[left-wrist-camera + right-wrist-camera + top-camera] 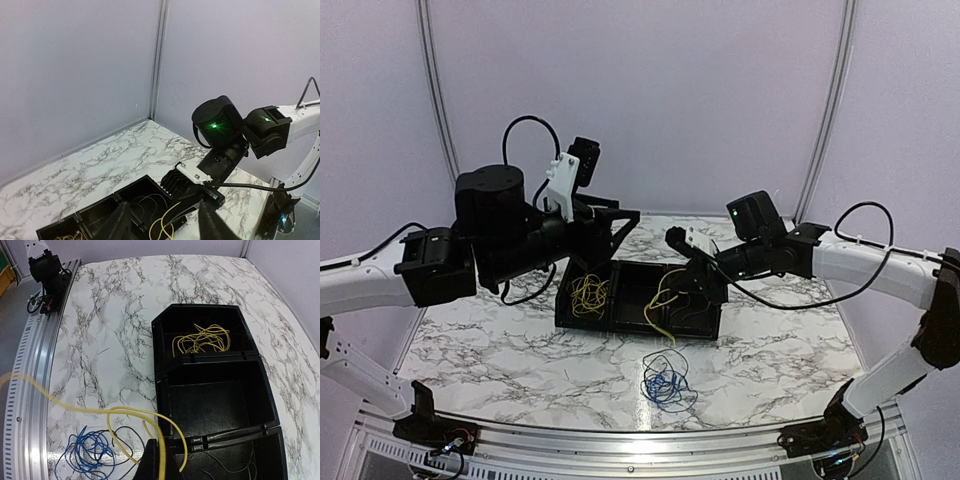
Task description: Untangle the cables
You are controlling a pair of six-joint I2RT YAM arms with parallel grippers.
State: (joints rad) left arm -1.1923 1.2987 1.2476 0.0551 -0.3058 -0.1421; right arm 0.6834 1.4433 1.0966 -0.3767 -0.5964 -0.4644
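- Left side of the overhead view: the table (490, 340) is white marble with grey veins. A wide stretch of it lies between the left edge and the tray (610, 322), and a metal rail (620, 440) runs along the bottom edge.
- The left gripper (165, 226) hangs above the tray's left end with its fingers about half open and nothing between them. Only its own wrist view shows that properly.
- The tray sits mid-table with three compartments. A yellow bundle (588, 295) is coiled in the left one.
- Just below the tray, on the marble, the blue cables (665, 385) lie in a loose knot, clear of the tray wall.
- The right gripper (695, 282) is over the tray's right compartment and looks pinched on a yellow cable (660, 310). That cable trails over the near wall towards the blue knot.
- The right wrist view shows a loop of that yellow cable arcing over the marble at lower left. It also shows some thin strands (235, 467) in the bottom compartment, colour hard to tell. The overhead view shows them only faintly.
- Plain lilac walls (640, 100) box in the back and both sides. There's more marble to the right of the tray.
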